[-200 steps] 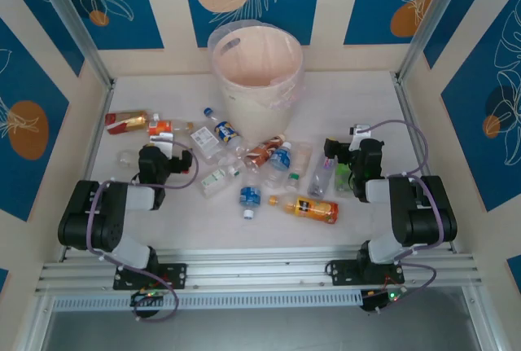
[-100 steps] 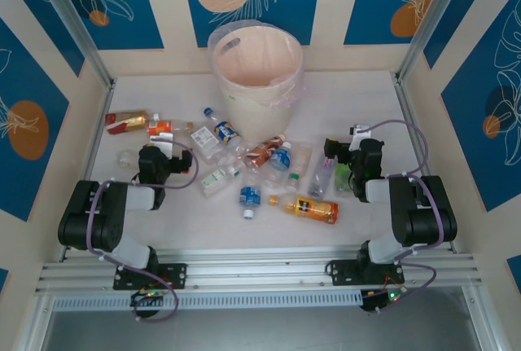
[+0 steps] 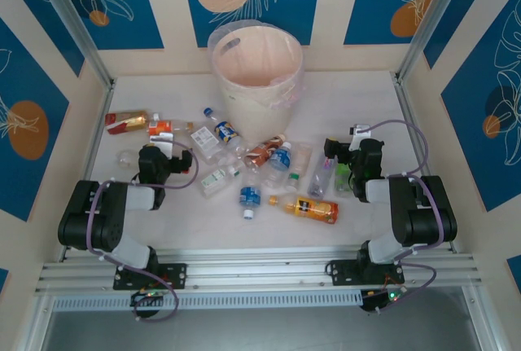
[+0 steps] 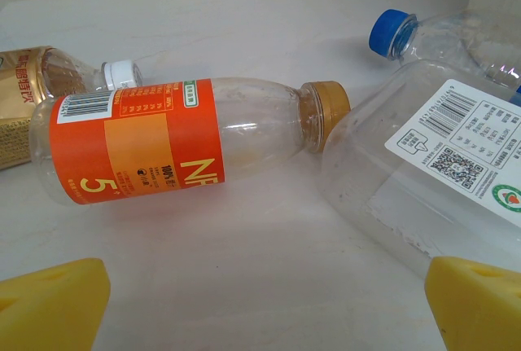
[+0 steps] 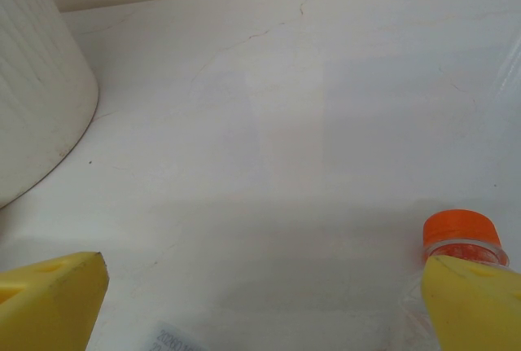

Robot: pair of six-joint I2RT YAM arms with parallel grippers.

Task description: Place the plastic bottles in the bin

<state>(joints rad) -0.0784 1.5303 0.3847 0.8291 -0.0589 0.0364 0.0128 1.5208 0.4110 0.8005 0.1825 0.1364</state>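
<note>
Left gripper (image 4: pixel 267 290) is spread wide and grasps nothing. Its 2 yellow pads (image 4: pixel 50 306) sit low over the table (image 4: pixel 244 9), apart from an orange-labelled bottle (image 4: pixel 163 143) lying on its side just ahead. That bottle is clear and looks empty. Its tan cap (image 4: pixel 324 111) is right beside a larger clear bottle (image 4: pixel 440 155) with a white label, cut off at the right edge. A brown-labelled bottle (image 4: pixel 28 98) behind is cut off on the left.

Right gripper (image 5: pixel 264 286) is likewise released. An orange cap (image 5: pixel 461 233) sits just beside the pad on that view's right, and the bottle under the cap is hidden.

From above, the plastic bottles (image 3: pixel 221 177) lie scattered on the table between the arms, all outside the bin (image 3: pixel 256 94). The bin stands by the far wall with a clear liner bag, its inside showing pale pink wall. A pale curved wall (image 5: pixel 37 82) at the right wrist view's left edge is the bin's outside.
</note>
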